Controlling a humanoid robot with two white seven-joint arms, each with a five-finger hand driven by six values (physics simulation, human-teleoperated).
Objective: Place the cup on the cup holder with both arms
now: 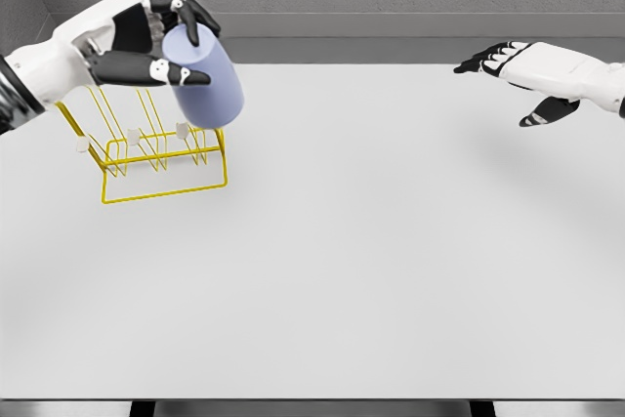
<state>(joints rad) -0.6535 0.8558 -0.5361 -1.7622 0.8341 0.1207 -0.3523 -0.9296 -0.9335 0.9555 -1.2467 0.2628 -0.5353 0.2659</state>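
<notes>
Now the left hand (146,41), gripping the tilted cup (203,77) above the holder (156,158), should lower its mouth squarely over a peg; the right hand (522,70) hovers open, far right of the holder.

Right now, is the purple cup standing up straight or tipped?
Tipped. The cup leans in the left hand, lifted above the yellow cup holder, not standing on the table.
</notes>
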